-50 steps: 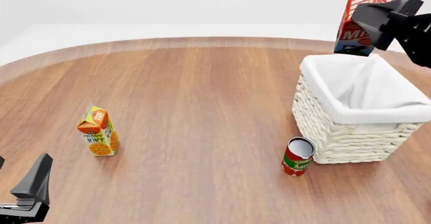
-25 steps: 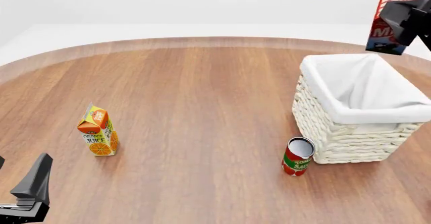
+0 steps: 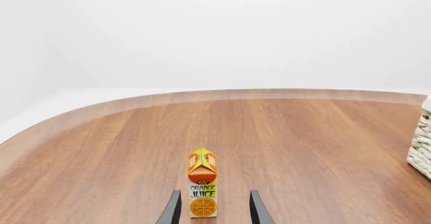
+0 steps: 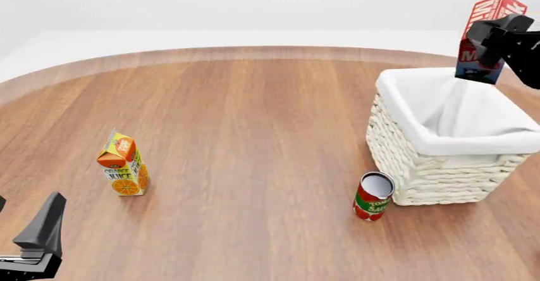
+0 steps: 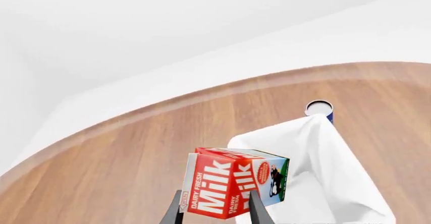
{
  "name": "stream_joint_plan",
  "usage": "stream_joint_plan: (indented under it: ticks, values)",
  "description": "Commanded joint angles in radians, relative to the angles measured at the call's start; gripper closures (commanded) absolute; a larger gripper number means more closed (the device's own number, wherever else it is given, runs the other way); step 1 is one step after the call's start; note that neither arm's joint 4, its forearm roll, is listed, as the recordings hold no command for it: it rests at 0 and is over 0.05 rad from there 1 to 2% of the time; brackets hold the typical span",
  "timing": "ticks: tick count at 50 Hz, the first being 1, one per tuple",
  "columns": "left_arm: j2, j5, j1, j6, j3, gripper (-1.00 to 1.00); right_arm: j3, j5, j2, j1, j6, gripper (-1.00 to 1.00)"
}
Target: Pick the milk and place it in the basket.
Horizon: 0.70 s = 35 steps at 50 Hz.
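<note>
At the near left corner of the bench the left gripper (image 3: 212,211) is seen idle, its jaws parted and empty, with the juice carton (image 4: 124,164) ahead of them. Towards the right edge, a tomato sauce can (image 4: 372,196) is set just beside the basket (image 4: 426,167). Above the basket's far right corner the milk (image 4: 487,38) is held aloft by the right gripper (image 5: 214,209), jaws clamped on it, its long axis tilted. A short shift nearer and a lowering are judged to be needed.
</note>
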Motion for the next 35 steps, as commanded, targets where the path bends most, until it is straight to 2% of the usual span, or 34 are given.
stream_joint_plan:
  ticks: [1, 15, 19, 29, 35]
  values:
    - [0.0, 0.0, 0.0, 0.0, 0.0, -1.0, 0.012, -0.072, 0.045, -0.023, 0.042, 1.0]
    - [0.0, 0.0, 0.0, 0.0, 0.0, -1.0, 0.04, -0.102, 0.071, -0.066, 0.083, 1.0]
    - [0.0, 0.0, 0.0, 0.0, 0.0, -1.0, 0.047, -0.11, 0.084, -0.07, 0.076, 1.0]
    - [0.0, 0.0, 0.0, 0.0, 0.0, -1.0, 0.081, -0.191, 0.155, -0.065, 0.109, 1.0]
    - [0.0, 0.0, 0.0, 0.0, 0.0, -1.0, 0.077, -0.218, 0.197, -0.066, 0.108, 1.0]
